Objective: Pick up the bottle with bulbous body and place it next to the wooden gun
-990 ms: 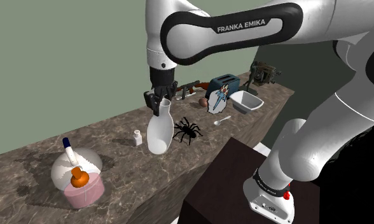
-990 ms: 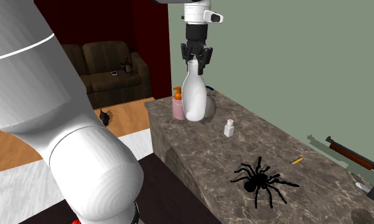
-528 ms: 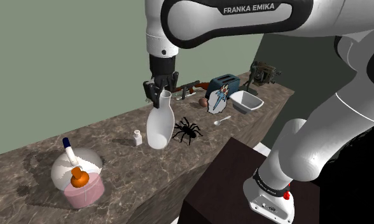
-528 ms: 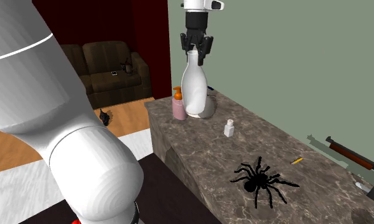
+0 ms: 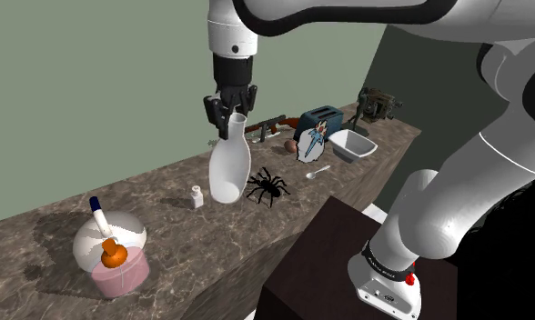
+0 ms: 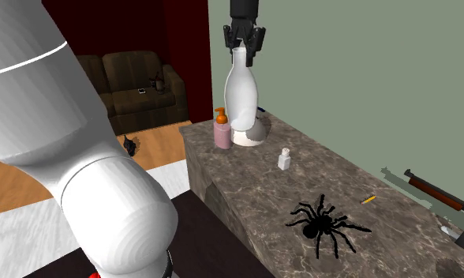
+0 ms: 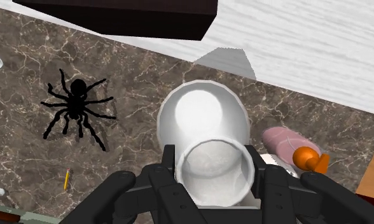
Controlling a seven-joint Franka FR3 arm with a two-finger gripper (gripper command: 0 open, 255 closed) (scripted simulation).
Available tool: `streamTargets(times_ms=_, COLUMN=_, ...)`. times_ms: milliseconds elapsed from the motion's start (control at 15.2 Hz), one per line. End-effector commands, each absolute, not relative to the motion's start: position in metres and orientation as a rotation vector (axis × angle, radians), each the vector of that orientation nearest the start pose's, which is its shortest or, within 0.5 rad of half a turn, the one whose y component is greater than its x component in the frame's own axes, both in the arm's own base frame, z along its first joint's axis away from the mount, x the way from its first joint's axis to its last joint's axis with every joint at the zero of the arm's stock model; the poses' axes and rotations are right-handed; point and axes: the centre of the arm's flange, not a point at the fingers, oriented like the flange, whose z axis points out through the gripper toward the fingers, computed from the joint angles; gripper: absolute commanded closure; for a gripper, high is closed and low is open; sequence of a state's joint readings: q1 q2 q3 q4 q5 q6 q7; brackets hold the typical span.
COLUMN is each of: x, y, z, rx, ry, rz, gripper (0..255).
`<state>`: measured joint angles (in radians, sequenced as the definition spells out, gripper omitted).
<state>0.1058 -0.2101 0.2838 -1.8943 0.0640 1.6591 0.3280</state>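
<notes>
Going by the shoulder view, we start at the left, where a pink soap dispenser [image 5: 118,270] with an orange top stands against a clear dome [image 5: 122,227], near the front edge of the table [image 5: 166,241]. Right of them comes a stretch of bare marble. Then a small white shaker [image 5: 196,196] stands alone, about midway between the green wall and the front edge.

Just right of the shaker hangs the white bottle [image 5: 229,171] with the bulbous body. The jaws are clamped on its neck from above, and in the wrist view the black fingers [image 7: 169,165] press on either side of its open mouth. In the second exterior view its base appears lifted off the table.

A black spider [image 5: 268,187] sits close on the bottle's right, nearer the front edge. Behind it, along the far edge by the wall, lies the wooden gun [image 5: 267,125], well apart from the bottle. We see bare marble between spider and gun, with only a tiny yellow pencil [image 6: 368,199] on it.

Farther right the table is crowded, with a blue toaster [image 5: 322,118], a white tray [image 5: 352,144] and a spoon [image 5: 317,170] near the front edge. The dark stand [image 5: 334,264] sits below that edge.
</notes>
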Motion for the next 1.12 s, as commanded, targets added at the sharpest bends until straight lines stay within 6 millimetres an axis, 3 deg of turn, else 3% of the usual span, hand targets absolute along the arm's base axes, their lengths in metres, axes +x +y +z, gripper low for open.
streamTargets(times_ms=0, x=0.450, y=0.203, z=0.596, rx=-3.147, ry=-0.076, rz=0.051, gripper=255)
streamTargets(times_ms=660, x=0.449, y=0.203, z=0.646, rx=-3.147, ry=-0.076, rz=0.051, gripper=255)
streamTargets(times_ms=1056, x=0.475, y=0.130, z=0.630, rx=-3.147, ry=-0.076, rz=0.051, gripper=255)
